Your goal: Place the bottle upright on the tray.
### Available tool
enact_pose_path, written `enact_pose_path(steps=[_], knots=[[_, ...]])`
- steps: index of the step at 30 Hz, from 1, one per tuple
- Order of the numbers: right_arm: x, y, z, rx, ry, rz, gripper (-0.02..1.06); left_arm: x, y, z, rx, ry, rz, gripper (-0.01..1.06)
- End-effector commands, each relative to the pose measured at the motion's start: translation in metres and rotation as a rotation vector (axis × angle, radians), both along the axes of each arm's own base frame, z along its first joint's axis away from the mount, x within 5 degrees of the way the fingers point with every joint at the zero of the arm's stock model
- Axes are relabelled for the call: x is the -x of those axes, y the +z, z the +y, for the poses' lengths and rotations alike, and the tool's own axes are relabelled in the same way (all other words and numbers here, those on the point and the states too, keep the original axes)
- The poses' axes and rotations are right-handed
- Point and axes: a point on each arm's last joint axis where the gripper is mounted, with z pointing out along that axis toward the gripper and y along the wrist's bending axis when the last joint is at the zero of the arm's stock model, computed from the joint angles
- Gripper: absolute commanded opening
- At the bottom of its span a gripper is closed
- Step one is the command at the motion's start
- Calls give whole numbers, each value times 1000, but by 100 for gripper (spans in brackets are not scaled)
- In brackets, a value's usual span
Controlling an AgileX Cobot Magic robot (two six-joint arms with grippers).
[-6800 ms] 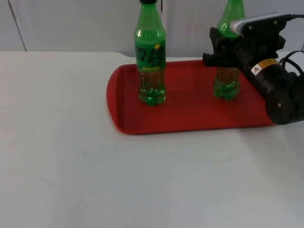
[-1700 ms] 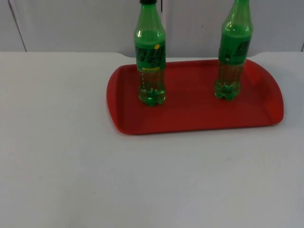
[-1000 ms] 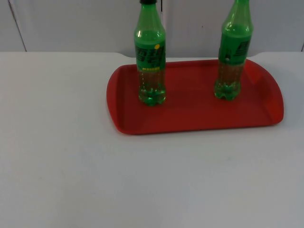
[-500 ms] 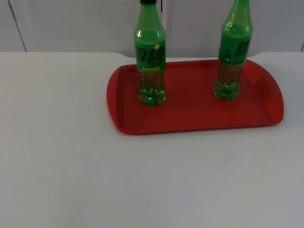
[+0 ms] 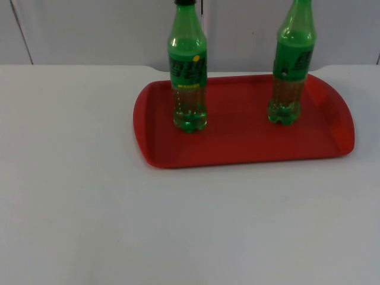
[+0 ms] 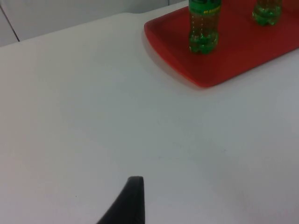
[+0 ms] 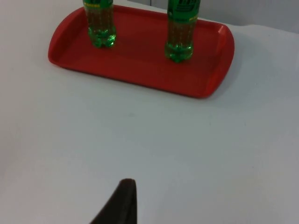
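Note:
Two green bottles stand upright on the red tray [image 5: 237, 145] at the back of the table. The left bottle [image 5: 189, 77] is near the tray's left end, and the right bottle [image 5: 292, 71] is toward its right end. Nothing touches either one. My left gripper [image 6: 133, 200] hangs over bare table, well short of the tray [image 6: 224, 63] and the left bottle [image 6: 203, 28]. My right gripper [image 7: 122, 200] likewise waits back from the tray [image 7: 140, 63], with the left bottle [image 7: 100, 23] and right bottle [image 7: 181, 32] far ahead of it.
White table top [image 5: 178, 225] stretches wide in front of and to the left of the tray. The grey partition wall [image 5: 89, 29] rises just behind the tray.
The right arm, earlier at the right bottle, has pulled out of the top view, leaving the bottle standing. Nothing has moved in the last second and a half.

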Motion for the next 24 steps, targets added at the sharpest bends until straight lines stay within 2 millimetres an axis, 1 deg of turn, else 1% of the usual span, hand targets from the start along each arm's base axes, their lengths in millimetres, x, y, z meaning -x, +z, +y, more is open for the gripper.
enact_pose_path(steps=[1, 10, 15, 24], knots=[[0, 0, 0, 4, 9, -11, 105, 0, -1, 0, 3, 9, -8, 105], [0, 0, 0, 3, 6, -11, 105, 0, -1, 0, 3, 9, -8, 105], [0, 0, 0, 4, -35, -11, 105, 0, -1, 0, 3, 9, -8, 105], [1, 0, 1, 5, -222, -10, 105, 0, -1, 0, 3, 9, -8, 105]])
